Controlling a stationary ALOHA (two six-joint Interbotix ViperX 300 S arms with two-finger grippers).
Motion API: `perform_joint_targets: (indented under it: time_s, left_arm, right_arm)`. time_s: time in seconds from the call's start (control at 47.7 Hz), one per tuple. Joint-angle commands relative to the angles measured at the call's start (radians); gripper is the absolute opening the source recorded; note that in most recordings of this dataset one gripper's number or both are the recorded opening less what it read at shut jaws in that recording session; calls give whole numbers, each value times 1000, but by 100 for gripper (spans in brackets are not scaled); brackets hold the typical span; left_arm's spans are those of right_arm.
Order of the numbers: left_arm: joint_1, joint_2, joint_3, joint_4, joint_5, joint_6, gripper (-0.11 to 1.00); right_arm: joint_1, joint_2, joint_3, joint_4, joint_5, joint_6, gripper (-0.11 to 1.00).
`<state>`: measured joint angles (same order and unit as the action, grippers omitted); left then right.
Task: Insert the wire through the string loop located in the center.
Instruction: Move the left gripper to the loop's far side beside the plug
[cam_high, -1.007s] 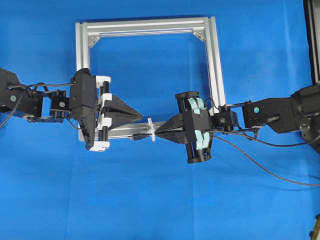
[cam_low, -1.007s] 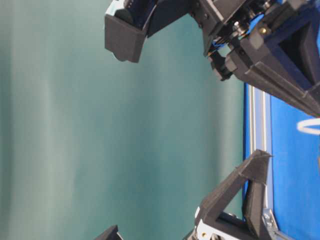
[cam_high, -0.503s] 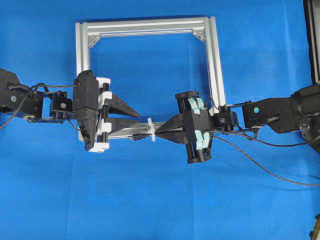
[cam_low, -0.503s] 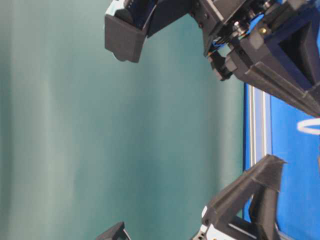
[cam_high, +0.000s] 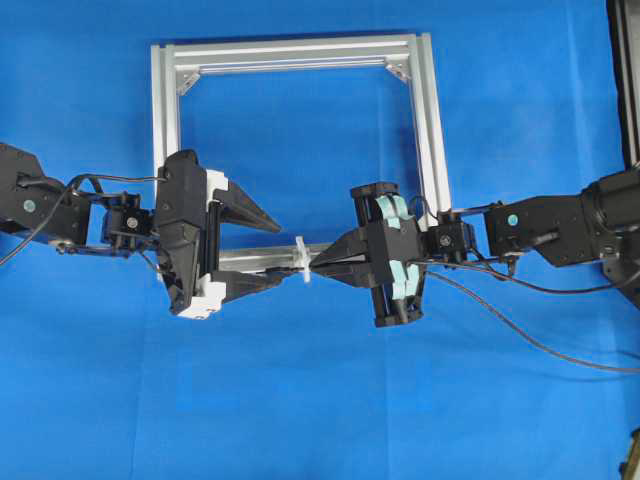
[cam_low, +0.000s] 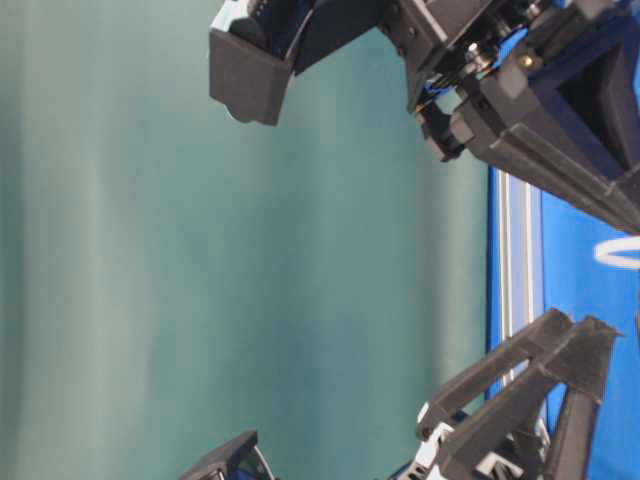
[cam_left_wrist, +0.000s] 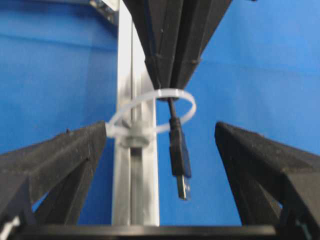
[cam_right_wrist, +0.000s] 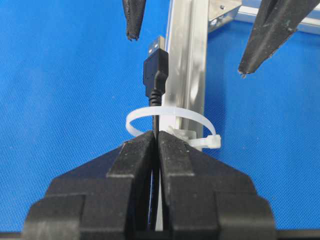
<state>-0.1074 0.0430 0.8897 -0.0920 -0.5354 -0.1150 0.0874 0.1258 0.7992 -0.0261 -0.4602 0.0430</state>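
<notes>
Left wrist view: the wire (cam_left_wrist: 179, 150) hangs through the string loop (cam_left_wrist: 155, 114), plug past it, long axis along the aluminium frame (cam_left_wrist: 134, 165). Right gripper (cam_right_wrist: 156, 142) pinches the cable behind the loop; left gripper (cam_left_wrist: 160, 165), jaws spread wide, straddles the plug.

The left tool (cam_high: 272, 253) is reaching in from the left, its fingers spreading wide. The right tool (cam_high: 318, 265) is facing it, pinching tight.
</notes>
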Motion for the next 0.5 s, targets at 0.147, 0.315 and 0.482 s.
perform_joint_targets:
  time_s: [0.147,0.315,0.482]
  left_arm:
    - [-18,-9,-23,3,-6,0,90]
    - [-32,23,-25,3,-9,-2,90]
    - [-32,74,-26,3,-23,-2,90]
  right_arm:
    - [2,-12,-15,3,-6,0,-2]
    - [2,-12,-14,3,-8,-2,-2]
    - [2,-12,-12,3,-8,-2,-2]
